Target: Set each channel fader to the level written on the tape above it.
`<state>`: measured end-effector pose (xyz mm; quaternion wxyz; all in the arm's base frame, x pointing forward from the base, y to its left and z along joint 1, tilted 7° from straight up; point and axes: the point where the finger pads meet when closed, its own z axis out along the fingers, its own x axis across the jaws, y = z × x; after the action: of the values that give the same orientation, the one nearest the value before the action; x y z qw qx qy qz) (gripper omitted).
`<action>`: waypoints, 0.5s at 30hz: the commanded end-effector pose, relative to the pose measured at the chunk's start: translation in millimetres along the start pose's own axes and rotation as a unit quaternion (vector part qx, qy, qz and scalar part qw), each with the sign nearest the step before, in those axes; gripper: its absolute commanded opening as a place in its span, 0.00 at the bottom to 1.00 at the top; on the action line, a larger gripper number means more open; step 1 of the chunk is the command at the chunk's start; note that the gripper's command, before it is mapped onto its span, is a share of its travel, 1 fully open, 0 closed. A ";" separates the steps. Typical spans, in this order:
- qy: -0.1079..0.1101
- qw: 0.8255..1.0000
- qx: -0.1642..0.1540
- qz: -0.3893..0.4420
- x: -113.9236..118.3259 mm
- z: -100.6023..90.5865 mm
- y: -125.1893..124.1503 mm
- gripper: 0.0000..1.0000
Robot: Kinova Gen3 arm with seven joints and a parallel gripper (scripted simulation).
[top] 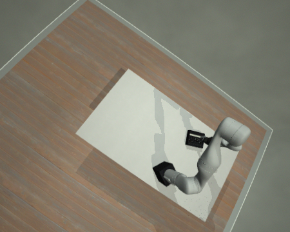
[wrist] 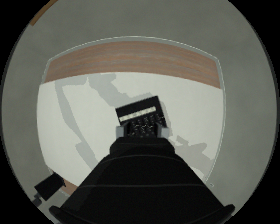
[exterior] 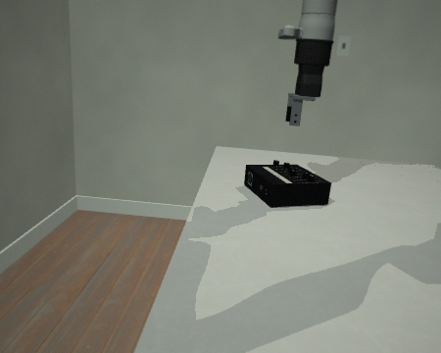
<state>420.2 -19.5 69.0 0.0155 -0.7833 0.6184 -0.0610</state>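
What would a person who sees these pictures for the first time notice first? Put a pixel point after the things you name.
Probably the big grey robot arm (top: 209, 161) (exterior: 318, 22), which bends over the right part of the pale table (top: 109, 106) (exterior: 294, 304) (wrist: 60, 130) in the top view. Next comes the small black desk (top: 194, 139) (exterior: 299, 194) (wrist: 141, 106) with its light strip, sitting on that table. In the exterior view, the open gripper (exterior: 293, 123) (wrist: 142, 127) hangs above it, touching nothing.
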 end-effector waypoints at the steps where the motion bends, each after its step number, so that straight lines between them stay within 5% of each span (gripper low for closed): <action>1: -0.004 1.000 0.002 0.013 0.3 -1.4 1.3 1.00; 15: -0.006 1.000 0.002 0.023 3.6 -1.7 4.2 1.00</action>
<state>417.9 -24.0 69.5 0.0179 -0.7764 0.6272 -0.0595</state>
